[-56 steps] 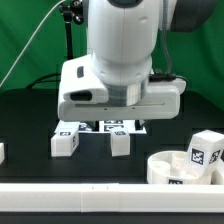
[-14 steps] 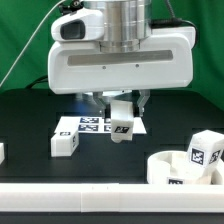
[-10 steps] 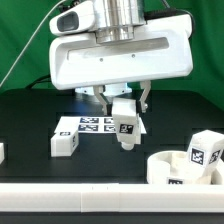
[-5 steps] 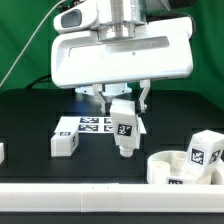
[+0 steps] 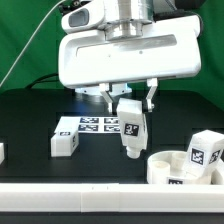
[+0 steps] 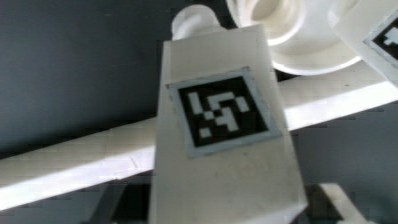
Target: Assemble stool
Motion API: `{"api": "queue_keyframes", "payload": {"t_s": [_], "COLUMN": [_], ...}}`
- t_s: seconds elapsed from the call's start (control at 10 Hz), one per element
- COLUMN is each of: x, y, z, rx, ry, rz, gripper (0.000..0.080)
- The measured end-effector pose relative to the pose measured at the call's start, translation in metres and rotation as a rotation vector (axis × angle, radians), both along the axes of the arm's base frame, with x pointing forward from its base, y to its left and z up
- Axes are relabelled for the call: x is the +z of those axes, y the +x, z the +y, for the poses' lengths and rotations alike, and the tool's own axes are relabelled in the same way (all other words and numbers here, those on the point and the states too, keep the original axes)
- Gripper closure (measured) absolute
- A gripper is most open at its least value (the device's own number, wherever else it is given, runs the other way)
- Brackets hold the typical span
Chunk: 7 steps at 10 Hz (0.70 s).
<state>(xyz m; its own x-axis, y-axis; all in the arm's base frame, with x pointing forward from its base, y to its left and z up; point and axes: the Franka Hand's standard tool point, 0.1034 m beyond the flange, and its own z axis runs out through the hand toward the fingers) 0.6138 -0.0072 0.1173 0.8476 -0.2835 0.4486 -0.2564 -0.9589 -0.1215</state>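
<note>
My gripper (image 5: 129, 100) is shut on a white block leg (image 5: 131, 127) with a black-and-white tag and holds it tilted above the table, left of the round ring-shaped seat (image 5: 178, 167) at the exterior view's lower right. In the wrist view the held leg (image 6: 221, 130) fills the middle, with the seat (image 6: 311, 35) beyond its tip. Another leg (image 5: 66, 142) lies on the table at the exterior view's left. A third leg (image 5: 207, 150) stands in the seat at the right.
The marker board (image 5: 96, 125) lies on the black table behind the held leg. A long white border rail (image 5: 90, 194) runs along the front edge and also shows in the wrist view (image 6: 71, 160). A small white piece (image 5: 2, 152) sits at the far left edge.
The gripper picked the leg off the table, lifted it, and has carried it toward the exterior view's right, closer to the seat. The other parts have not moved.
</note>
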Motion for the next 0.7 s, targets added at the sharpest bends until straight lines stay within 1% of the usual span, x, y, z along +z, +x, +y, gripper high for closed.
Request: {"api": "queue_keyframes", "payload": {"t_s": [0.1,0.2,0.3,0.4,0.7], "x": [-0.001,0.004,0.005,0.011,0.008], "y": [-0.006,-0.005,-0.005,-0.003,-0.004], "z": [0.008,0.012,0.020,0.030,0.027], "rx": [0.001,-0.001,-0.007,0.002,0.001], "ry": [-0.025,-0.052,-0.034,-0.029,-0.032], "rz": [-0.053,-0.127,-0.128,-0.138,-0.133], "gripper": [0.0473,0.0473,0.0473,0.0473,0.0473]}}
